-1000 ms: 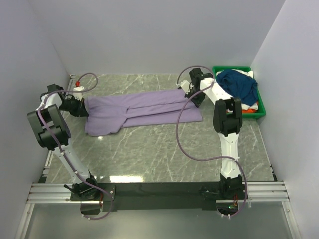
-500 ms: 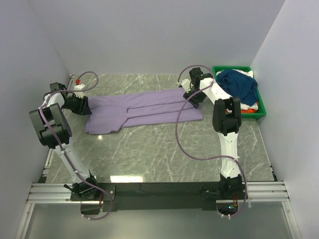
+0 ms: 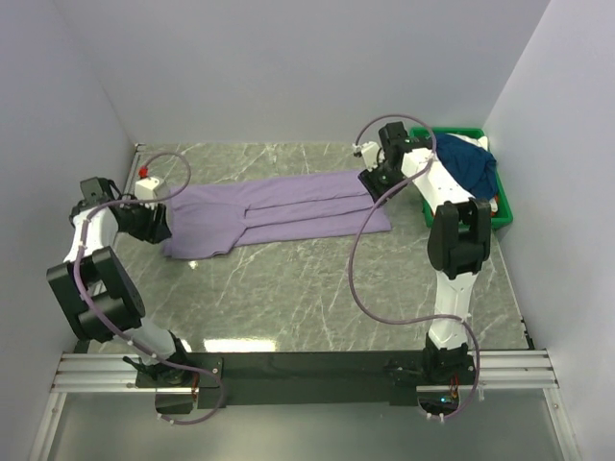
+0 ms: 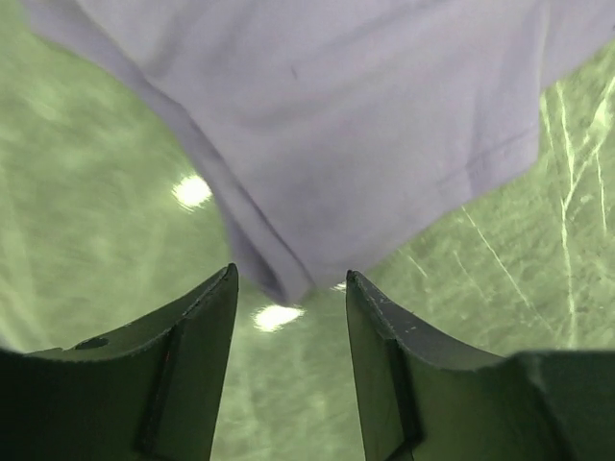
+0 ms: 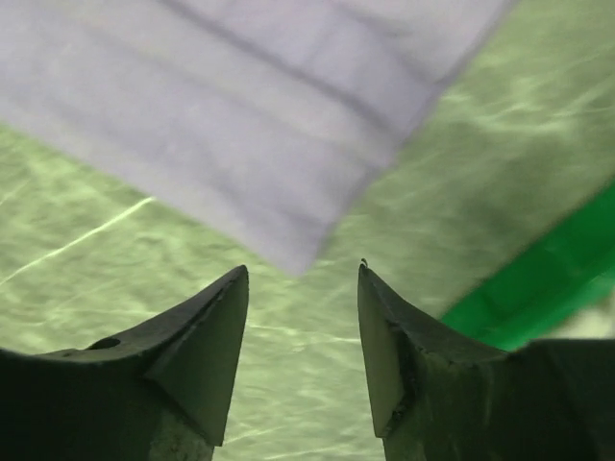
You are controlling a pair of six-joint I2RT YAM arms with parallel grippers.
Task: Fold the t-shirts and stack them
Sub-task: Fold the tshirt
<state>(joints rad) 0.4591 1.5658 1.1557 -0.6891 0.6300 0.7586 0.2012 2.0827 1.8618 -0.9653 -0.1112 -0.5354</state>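
**Jaws apart, the lavender t-shirt (image 3: 274,209) lies flat**

My left gripper (image 3: 156,223) and right gripper (image 3: 371,181) hover empty at opposite ends of the lavender t-shirt on the marble table (image 3: 307,288); the navy t-shirt (image 3: 468,163) rests in the green bin (image 3: 452,131).

Lavender t-shirt (image 4: 384,115): cropped by top edge in both wrist views, blurred. Green bin (image 3: 459,131): partly hidden behind right arm (image 3: 459,235) from above, sliver only at right wrist.

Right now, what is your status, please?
Left gripper open, empty. Right gripper open, empty. Purple shirt lies flat, long strip between them. Nothing in the way.
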